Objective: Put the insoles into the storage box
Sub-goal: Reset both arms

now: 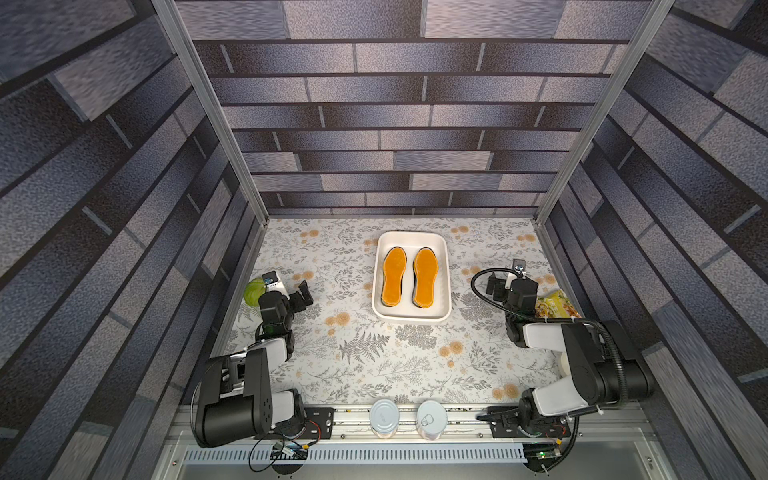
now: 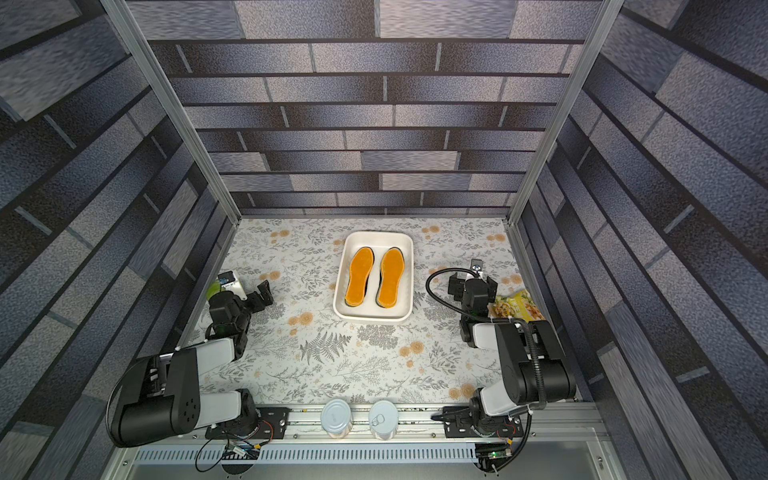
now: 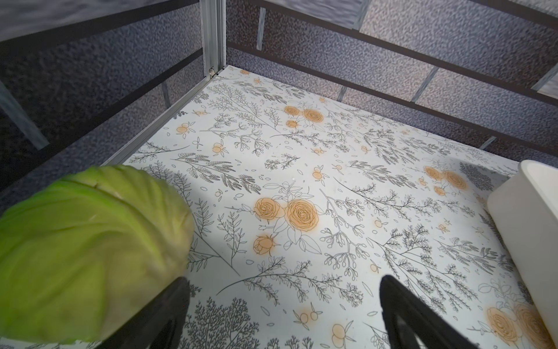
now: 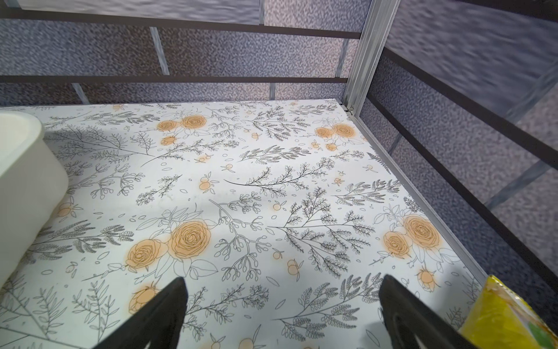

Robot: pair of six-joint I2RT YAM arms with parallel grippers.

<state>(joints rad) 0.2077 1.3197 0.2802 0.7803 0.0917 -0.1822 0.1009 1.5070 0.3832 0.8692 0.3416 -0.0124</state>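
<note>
Since no insole is seen lying on the floral table point(image 1: 365, 365), the task is judged to be done or nearly so. 2 orange insoles point(image 1: 393, 276) are laid side by side inside the storage box point(image 1: 411, 235), which stands towards the far middle of the table. Dark edges are shown beneath them, so stacks are suspected, though the number underneath cannot be counted from above. The left gripper point(image 1: 306, 293) is spread wide and empty, just beside a cabbage point(image 1: 252, 291). The right gripper point(image 1: 494, 286) is likewise wide apart with nothing held, near a yellow snack bag point(image 1: 557, 305). Trouble could be caused by a careless swing: the cabbage could be rolled, the bag dragged, or the box rim clipped and the top insoles slid askew.
</note>
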